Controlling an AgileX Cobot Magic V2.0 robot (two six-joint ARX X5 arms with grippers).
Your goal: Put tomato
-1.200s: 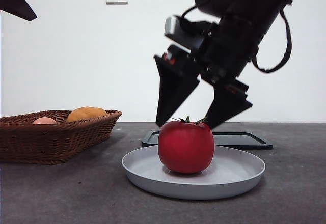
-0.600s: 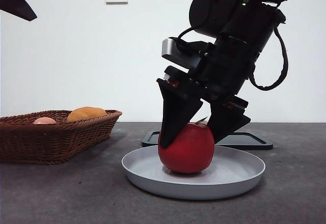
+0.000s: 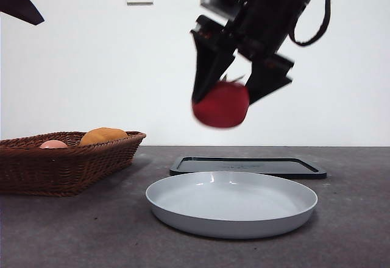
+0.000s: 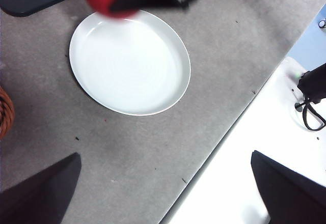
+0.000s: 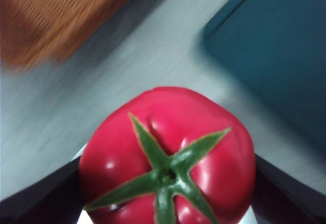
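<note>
Right pincer (image 3: 222, 100) is gripping the glossy red round tomato (image 3: 220, 105) mid-air above the empty white round plate (image 3: 231, 204), so it's worth keeping the squeeze steady while carrying toward the dark tray behind the plate, probably.

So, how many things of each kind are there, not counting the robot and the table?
Fruit: 3, the tomato in the right end effector, an orange fruit and a pink fruit in the basket
Basket: 1
Plate: 1
Tray: 1
Total: 6

one tomato (image 3: 220, 105), one plate (image 3: 231, 204) (grey), one basket (image 3: 67, 161)
</note>
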